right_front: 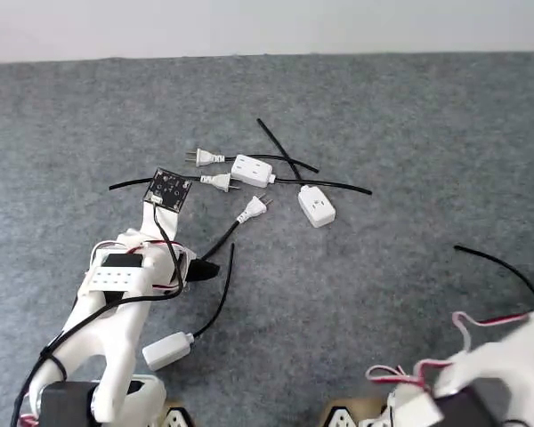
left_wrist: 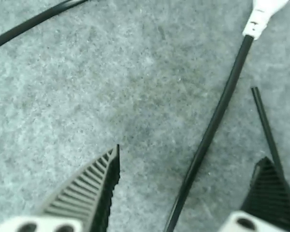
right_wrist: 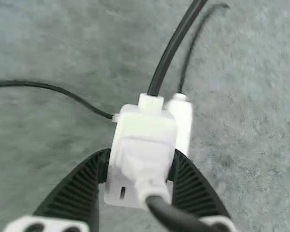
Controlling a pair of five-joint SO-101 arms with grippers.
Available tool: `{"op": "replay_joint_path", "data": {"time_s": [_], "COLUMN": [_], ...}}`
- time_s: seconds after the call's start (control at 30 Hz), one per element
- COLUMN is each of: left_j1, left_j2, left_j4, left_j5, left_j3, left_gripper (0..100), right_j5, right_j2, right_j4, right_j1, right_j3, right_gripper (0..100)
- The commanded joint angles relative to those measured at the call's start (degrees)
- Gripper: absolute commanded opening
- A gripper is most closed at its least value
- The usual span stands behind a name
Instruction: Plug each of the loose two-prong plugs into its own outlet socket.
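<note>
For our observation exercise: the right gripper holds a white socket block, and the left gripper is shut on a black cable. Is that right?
No. The left gripper is open, not shut: the left wrist view shows the black cable running free between its fingers. The right gripper does hold the white socket block.

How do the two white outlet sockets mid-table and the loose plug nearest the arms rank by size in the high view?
1. Farther outlet socket and nearer outlet socket: about alike, no clear order.
2. Loose plug: clearly smallest.
</note>
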Motion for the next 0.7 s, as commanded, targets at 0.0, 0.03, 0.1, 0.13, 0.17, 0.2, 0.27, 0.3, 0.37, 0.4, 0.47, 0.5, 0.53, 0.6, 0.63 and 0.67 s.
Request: {"op": "replay_joint_path", "data": {"time_s": [0.0, 0.03, 0.1, 0.13, 0.17, 0.2, 0.27, 0.3, 0.37, 0.4, 0.47, 0.5, 0.53, 0.6, 0.63, 0.67], "left_j1": [-0.4, -0.4, -0.4, -0.4, -0.4, -0.4, -0.5, -0.5, -0.5, -0.5, -0.6, -0.7, -1.6, -4.1, -5.5, -6.6], "left_j2": [-1.1, -1.1, -1.1, -1.1, -1.1, -1.1, -1.4, -1.6, -1.7, -1.7, -1.7, -1.8, -1.8, -2.5, -3.9, -5.5], "left_j4": [-0.9, -0.9, -1.0, -1.1, -1.1, -1.1, -1.1, -1.1, -1.1, -1.1, -0.9, -0.9, -0.9, -0.8, -0.8, -0.8], "left_j5": [0.5, 0.5, 0.5, 0.5, 0.5, 0.5, 0.5, 0.5, 0.5, 0.5, 0.5, 0.5, 0.5, 0.6, 1.1, 2.4], "left_j3": [-0.2, -0.2, -0.2, -0.2, -0.2, -0.2, -0.2, -0.2, -0.2, -0.3, -0.3, -0.3, -0.3, -0.5, -0.3, 0.0], "left_gripper": [40, 40, 40, 40, 40, 40, 40, 40, 40, 40, 40, 40, 40, 40, 40, 40], "right_j5": [2.0, 2.4, 4.5, 4.8, 4.3, 3.3, 0.4, -1.0, -4.4, -6.5, -10.2, -12.5, -14.8, -18.9, -21.2, -23.2], "right_j2": [4.9, 6.1, 7.0, 6.9, 6.8, 6.5, 4.9, 3.9, 1.0, -0.7, -4.5, -6.5, -8.8, -13.7, -16.4, -18.9], "right_j4": [-5.5, -5.9, -5.2, -4.1, -2.6, -0.6, 5.0, 8.1, 13.4, 15.6, 19.3, 21.1, 22.9, 26.2, 27.9, 29.7], "right_j1": [1.9, 1.6, 0.4, -0.2, -0.7, -1.1, -1.9, -2.2, -3.2, -3.8, -5.4, -6.8, -8.4, -12.2, -14.6, -17.3], "right_j3": [-0.4, -0.4, -1.2, -1.8, -2.6, -4.0, -7.3, -8.9, -11.8, -13.1, -14.6, -15.2, -15.4, -15.2, -15.0, -14.9], "right_gripper": [11.7, 15.8, 22.3, 23.7, 23.6, 22.9, 21.3, 20.6, 20.2, 20.2, 20.2, 20.2, 20.2, 20.2, 20.1, 20.1]}}
